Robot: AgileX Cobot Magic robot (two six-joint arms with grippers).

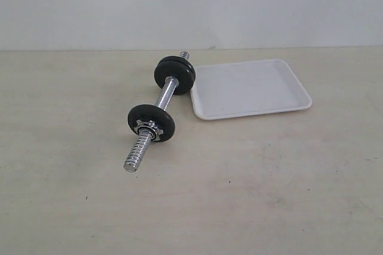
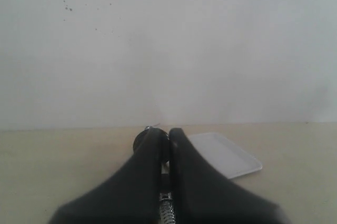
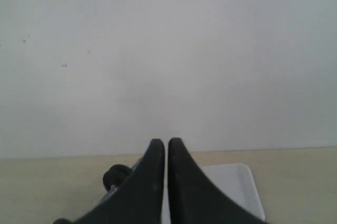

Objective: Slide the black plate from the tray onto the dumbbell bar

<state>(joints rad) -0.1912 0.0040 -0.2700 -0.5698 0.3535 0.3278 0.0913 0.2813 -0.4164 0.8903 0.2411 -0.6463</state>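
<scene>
The chrome dumbbell bar lies on the table, angled from near left to far right. One black plate sits on its near end behind a silver collar nut. Two more black plates sit together on its far end, next to the white tray, which shows only its bare floor. Neither gripper appears in the exterior view. My left gripper is shut with nothing in it; the bar shows through the slit between its fingers. My right gripper is shut on nothing, high up in front of the tray.
The pale tabletop spreads wide in front of the bar and tray. A plain white wall closes off the back. A far-end plate peeks out beside the left fingers, and plates at both ends of the bar show left of the right fingers.
</scene>
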